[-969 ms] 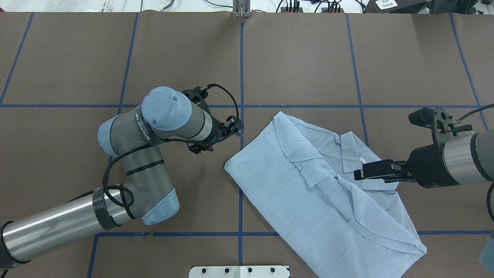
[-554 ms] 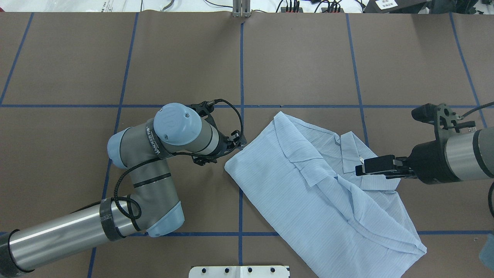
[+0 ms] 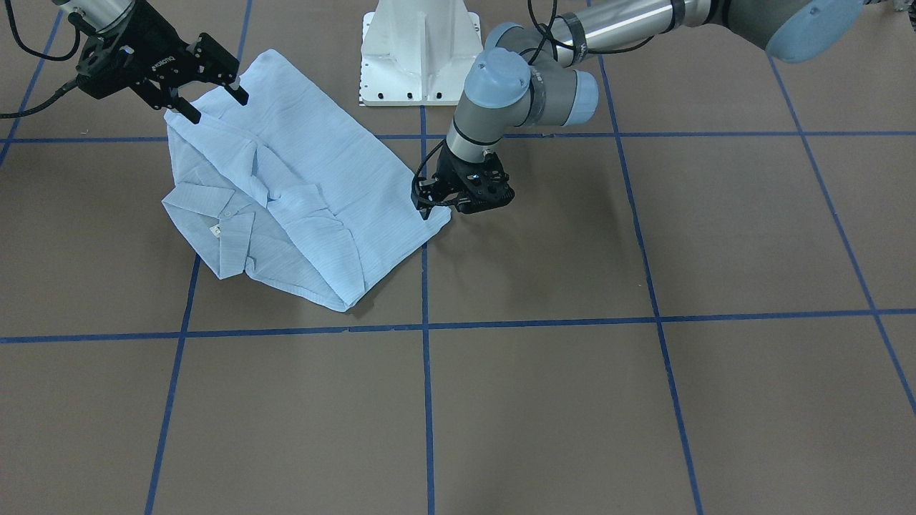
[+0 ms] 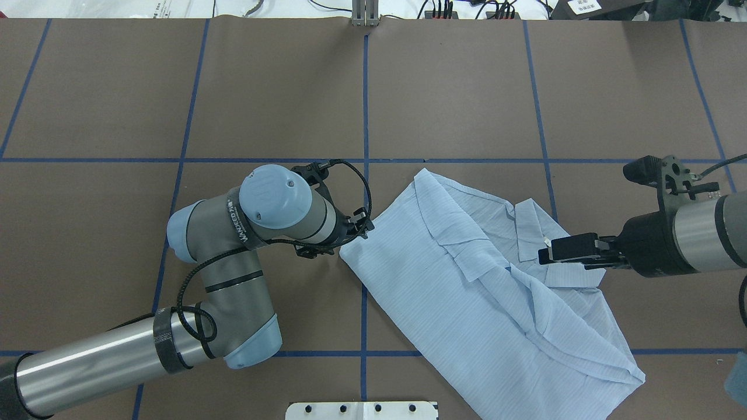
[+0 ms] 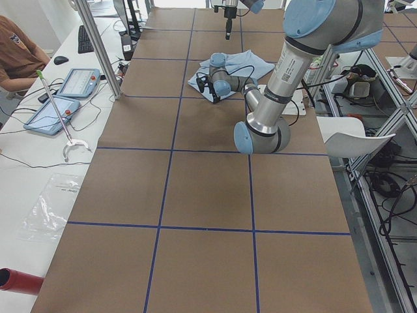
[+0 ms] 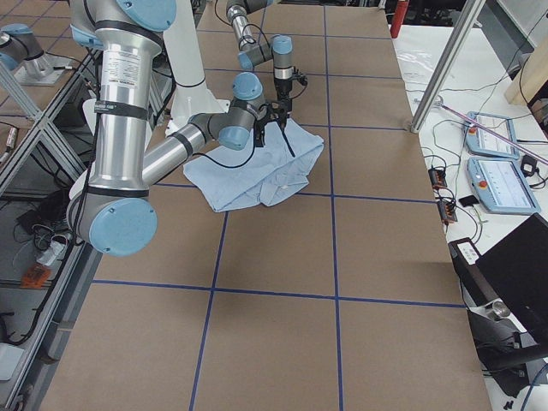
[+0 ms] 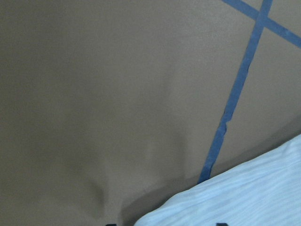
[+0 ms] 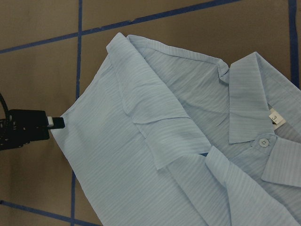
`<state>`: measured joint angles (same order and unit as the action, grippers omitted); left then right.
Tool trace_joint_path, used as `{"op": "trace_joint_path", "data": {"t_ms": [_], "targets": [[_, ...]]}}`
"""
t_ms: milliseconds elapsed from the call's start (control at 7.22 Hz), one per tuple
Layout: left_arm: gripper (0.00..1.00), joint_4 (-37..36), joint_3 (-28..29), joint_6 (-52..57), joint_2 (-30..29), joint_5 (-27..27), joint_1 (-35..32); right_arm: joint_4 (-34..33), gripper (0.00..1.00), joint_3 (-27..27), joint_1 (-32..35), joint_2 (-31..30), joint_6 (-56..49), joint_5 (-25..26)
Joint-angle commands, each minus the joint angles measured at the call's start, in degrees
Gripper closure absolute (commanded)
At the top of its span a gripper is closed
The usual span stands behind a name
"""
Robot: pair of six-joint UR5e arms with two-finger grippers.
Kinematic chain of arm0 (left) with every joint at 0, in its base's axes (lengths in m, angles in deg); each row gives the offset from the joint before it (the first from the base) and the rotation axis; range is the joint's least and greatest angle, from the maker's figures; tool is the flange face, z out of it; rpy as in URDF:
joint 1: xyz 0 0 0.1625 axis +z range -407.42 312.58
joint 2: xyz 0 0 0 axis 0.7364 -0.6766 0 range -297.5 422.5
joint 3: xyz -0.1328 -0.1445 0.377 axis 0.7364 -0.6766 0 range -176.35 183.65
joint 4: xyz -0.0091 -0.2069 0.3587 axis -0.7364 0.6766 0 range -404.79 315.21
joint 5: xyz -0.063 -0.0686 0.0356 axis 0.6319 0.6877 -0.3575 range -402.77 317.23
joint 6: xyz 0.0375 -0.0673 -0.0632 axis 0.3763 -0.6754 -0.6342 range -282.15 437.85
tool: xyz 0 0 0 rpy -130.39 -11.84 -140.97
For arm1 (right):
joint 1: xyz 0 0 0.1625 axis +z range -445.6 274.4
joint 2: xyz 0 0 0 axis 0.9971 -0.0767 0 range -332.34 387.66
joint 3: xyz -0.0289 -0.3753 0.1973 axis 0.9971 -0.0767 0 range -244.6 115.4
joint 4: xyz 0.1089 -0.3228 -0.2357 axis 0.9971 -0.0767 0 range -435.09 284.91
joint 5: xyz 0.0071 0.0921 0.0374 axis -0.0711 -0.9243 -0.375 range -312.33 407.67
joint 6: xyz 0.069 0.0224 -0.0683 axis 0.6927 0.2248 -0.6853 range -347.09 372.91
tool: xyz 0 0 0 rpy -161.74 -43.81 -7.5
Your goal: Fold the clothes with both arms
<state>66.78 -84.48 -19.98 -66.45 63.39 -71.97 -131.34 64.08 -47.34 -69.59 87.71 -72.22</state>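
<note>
Brown table, white pedestal, tablet perhaps

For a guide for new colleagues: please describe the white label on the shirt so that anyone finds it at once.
On the brown table with blue tape lines lies one light-blue shirt, its collar toward the right arm. The label is the small white square inside that collar, printed with a 3, beside a white button.

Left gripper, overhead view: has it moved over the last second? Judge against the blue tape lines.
Yes. The left gripper has moved away from the far crosswise tape line, toward the robot, and has come up to the shirt at its near-left corner.
</note>
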Motion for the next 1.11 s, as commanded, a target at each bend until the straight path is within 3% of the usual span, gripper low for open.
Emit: {"op": "trace_joint_path", "data": {"t_ms": [0,138,277,415,969], "targets": [[0.49,-0.04,-0.28,0.01,-0.33,0.18,0.37,0.0,0.0,-0.01,0.15,-0.13,0.0,-0.09],[0.74,-0.04,-0.11,0.44,-0.77,0.18,0.37,0.0,0.0,0.08,0.67,0.04,0.0,-0.09],[0.93,0.05,0.06,0.62,-0.69,-0.08,0.37,0.0,0.0,0.34,1.46,0.04,0.0,-0.17],[1.0,-0.04,-0.19,0.62,-0.86,-0.52,0.37,0.0,0.0,0.34,2.08,-0.22,0.0,-0.09],[1.0,-0.04,-2.21,3.32,-0.86,-3.34,-5.06,0.0,0.0,0.52,4.54,-1.01,0.0,-0.61]]}}
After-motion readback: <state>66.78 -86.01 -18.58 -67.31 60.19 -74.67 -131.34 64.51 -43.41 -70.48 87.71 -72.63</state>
